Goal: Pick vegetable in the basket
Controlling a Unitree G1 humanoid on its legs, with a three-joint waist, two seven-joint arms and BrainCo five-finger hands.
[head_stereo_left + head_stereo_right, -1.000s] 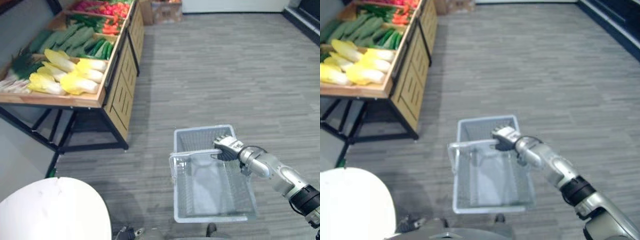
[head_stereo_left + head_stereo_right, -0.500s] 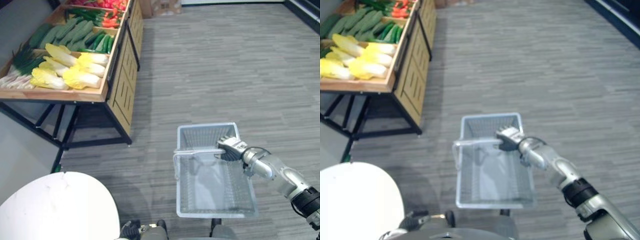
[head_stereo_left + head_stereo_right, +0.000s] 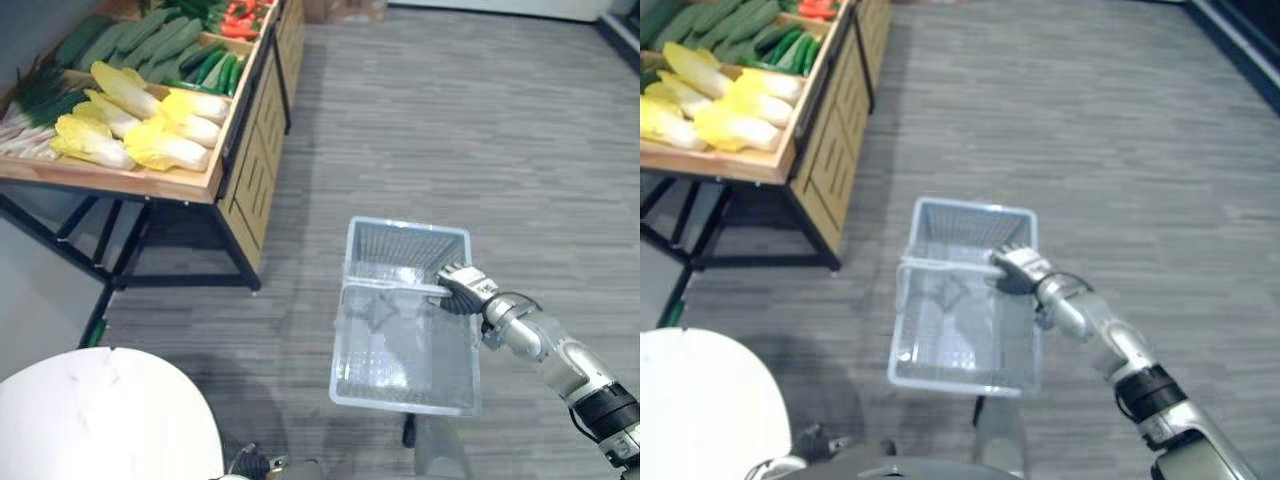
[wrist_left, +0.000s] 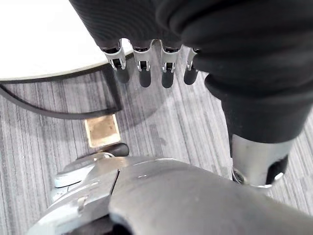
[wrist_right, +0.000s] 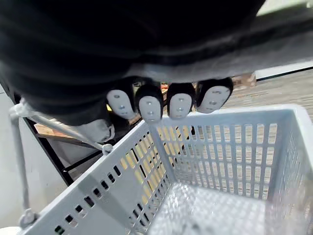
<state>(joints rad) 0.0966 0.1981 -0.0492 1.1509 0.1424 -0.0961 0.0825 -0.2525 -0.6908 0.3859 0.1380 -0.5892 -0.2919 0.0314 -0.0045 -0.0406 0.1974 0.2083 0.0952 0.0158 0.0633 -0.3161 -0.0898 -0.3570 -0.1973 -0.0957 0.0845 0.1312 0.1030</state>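
- We judge that we are in the approach step. The basket [image 3: 400, 407] is in hand, and nothing has been picked yet.
- Our right hand [image 3: 462, 290] has its fingers [image 5: 149, 107] curled round the right end of the basket's handle [image 3: 390, 287]. The basket hangs from that grip out in front of us, and we judge it to be off the floor [image 3: 480, 120].
- The basket's mesh bottom is bare, with no vegetable in it.
- The vegetables lie on the wooden stand [image 3: 150, 185], ahead and to our left and well apart from the basket.
- On the stand, the pale yellow cabbages [image 3: 165, 150] lie nearest its front edge. Cucumbers [image 3: 150, 40] are behind them and red peppers [image 3: 240, 15] are further back.
- Our left hand [image 4: 143, 68] hangs low at our side, its fingers straight and relaxed and holding nothing.
- The next move, as we read it, calls for closing the gap to the stand so the cabbages come within reach of the free left hand.
- The right hand's grip on the handle has to hold while we do that, with the basket level and its mouth clear.
- Then the left hand must rise over the front edge of the stand, with its fingers spread wide enough to wrap round one cabbage.
- The basket should be brought just beside the stand, so that the carry across is short.
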